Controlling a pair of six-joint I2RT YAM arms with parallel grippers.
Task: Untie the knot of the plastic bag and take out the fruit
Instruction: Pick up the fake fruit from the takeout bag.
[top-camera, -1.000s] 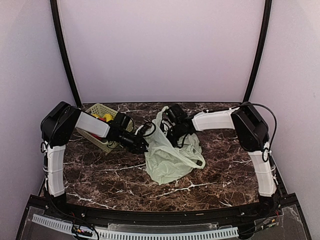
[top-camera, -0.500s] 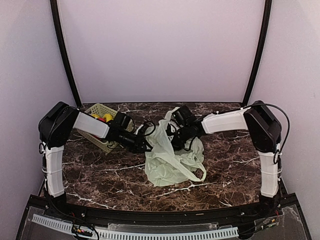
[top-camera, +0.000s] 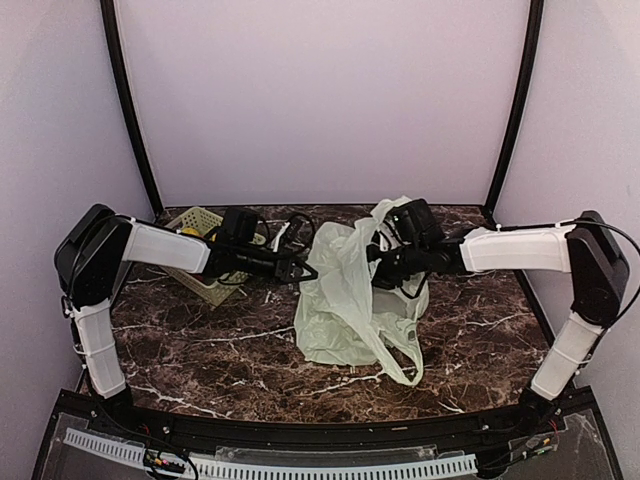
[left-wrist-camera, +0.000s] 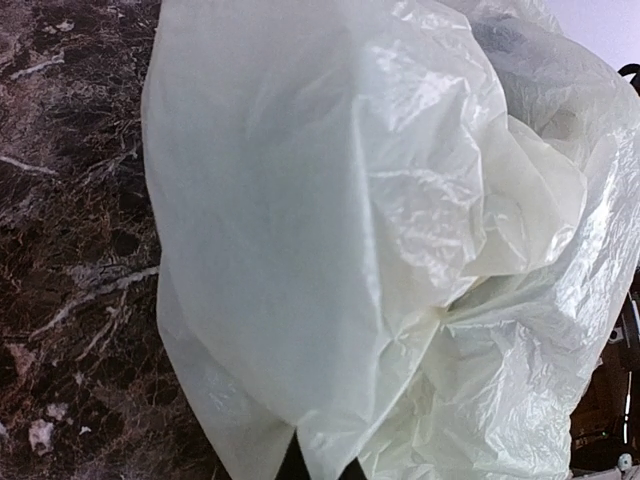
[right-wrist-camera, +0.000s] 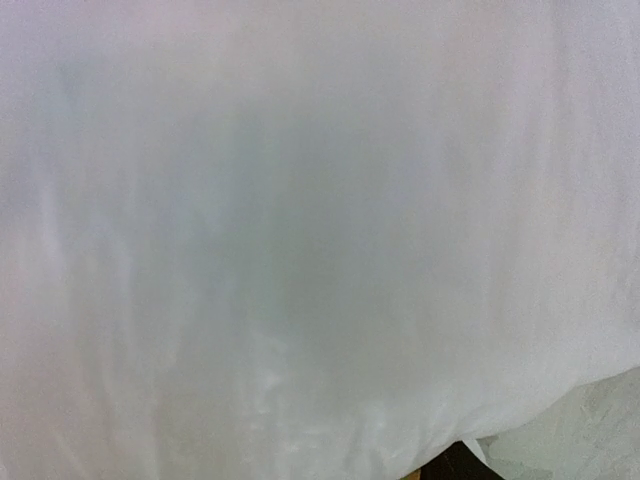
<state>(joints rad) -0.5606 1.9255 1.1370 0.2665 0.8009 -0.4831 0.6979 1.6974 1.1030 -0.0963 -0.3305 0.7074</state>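
Note:
The plastic bag (top-camera: 345, 300), pale green and translucent, hangs limp and stretched between my two grippers, its lower part resting on the marble table. My left gripper (top-camera: 300, 268) is shut on the bag's left edge. My right gripper (top-camera: 376, 268) holds its upper right part, with film bunched over the wrist. One loop handle (top-camera: 402, 358) dangles at the lower right. No knot shows. The bag's film fills the left wrist view (left-wrist-camera: 380, 230) and blurs across the right wrist view (right-wrist-camera: 300, 240), hiding the fingers. Yellow fruit (top-camera: 189, 231) lies in the basket, mostly hidden by my left arm.
The pale beige perforated basket (top-camera: 198, 217) stands at the back left, behind my left forearm. The dark marble table (top-camera: 200, 350) reaches the enclosure walls, with black poles in the back corners. Cables loop above my left wrist (top-camera: 290, 225).
Both grippers have risen and drawn apart, the right one moving right. The bag has been pulled up from a crumpled heap into a taller hanging shape.

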